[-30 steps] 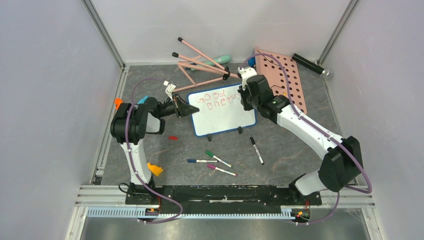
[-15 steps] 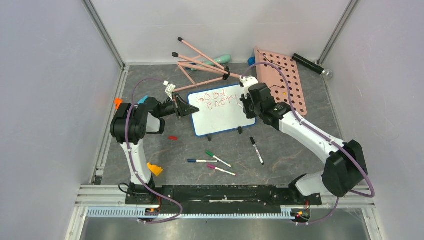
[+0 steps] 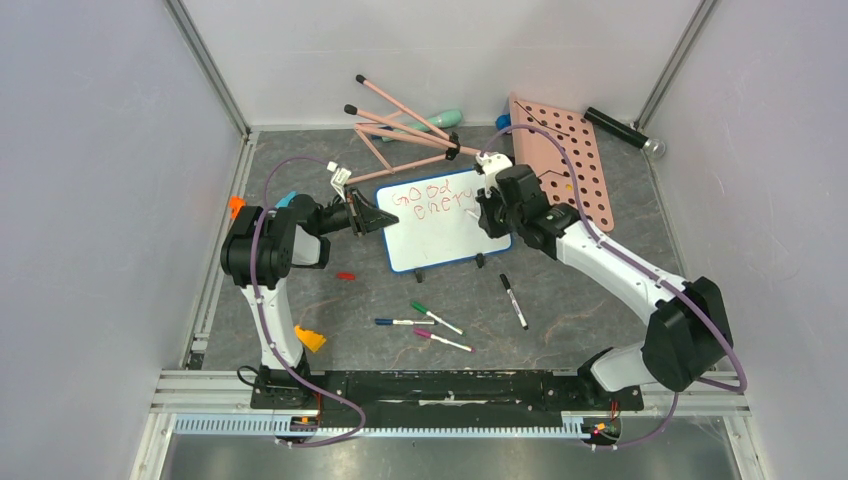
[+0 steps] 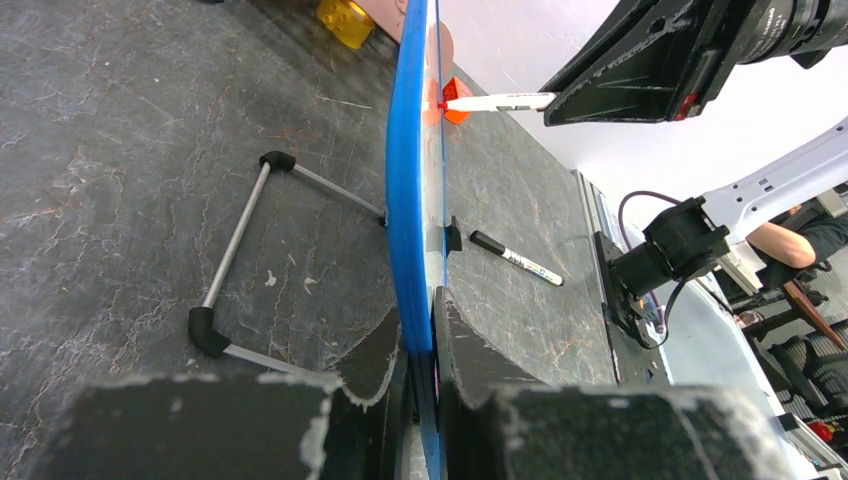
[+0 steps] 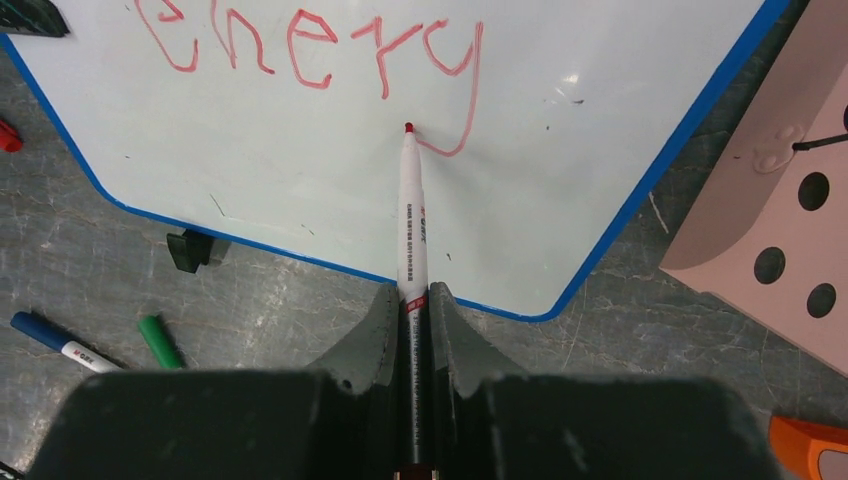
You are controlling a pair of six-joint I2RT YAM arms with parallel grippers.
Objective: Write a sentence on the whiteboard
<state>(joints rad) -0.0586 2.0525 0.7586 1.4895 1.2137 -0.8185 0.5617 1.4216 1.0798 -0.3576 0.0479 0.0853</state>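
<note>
Nearby, loose markers (image 3: 436, 317) near whiteboard (image 3: 440, 240), pegboard (image 3: 575, 160) beside right gripper (image 3: 484, 208)

Reads "Good" on the top line of the sentence (image 3: 432, 203), handwritten in red on the whiteboard (image 3: 450, 245). Reads "enery" on the second line, letter by letter e-n-e-r-y, ending in a long hooked tail under the last letter. Carries small dark print and a red mark along the white barrel of the red marker (image 5: 411, 230), too small to read. Likewise on the blue marker (image 5: 55, 343) and the black marker (image 4: 520, 262): tiny print, illegible.
</note>
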